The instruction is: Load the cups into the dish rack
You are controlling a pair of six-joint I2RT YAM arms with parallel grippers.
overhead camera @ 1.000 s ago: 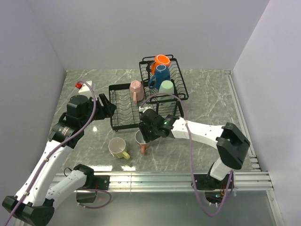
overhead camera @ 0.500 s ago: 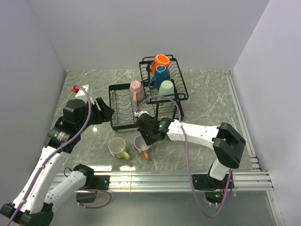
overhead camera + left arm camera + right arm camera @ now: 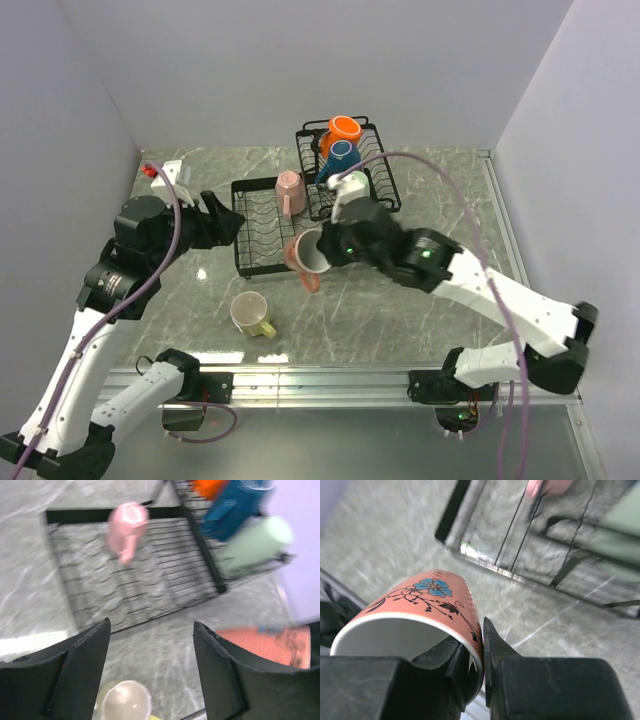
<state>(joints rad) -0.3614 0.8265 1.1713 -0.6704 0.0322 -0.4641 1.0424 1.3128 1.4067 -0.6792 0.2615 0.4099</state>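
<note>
Inside the black wire dish rack [image 3: 240,225] sit 4 mugs [image 3: 342,158]. Right hand [image 3: 479,645] grips the salmon flowered mug [image 3: 420,605] by its rim, left hand [image 3: 151,630] gapes empty; 1 yellow mug [image 3: 250,314] waits on the counter [image 3: 440,200].

right gripper [image 3: 480,645] pinching rim wall of salmon flowered cup [image 3: 427,602]; dish rack [image 3: 451,511] beyond, on marble table [image 3: 385,535]

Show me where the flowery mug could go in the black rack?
In the black wire dish rack, the wide lower tray is bare left of and in front of the small pink mug. Its raised upper basket is crowded with the orange mug, blue mug and pale green mug.
</note>
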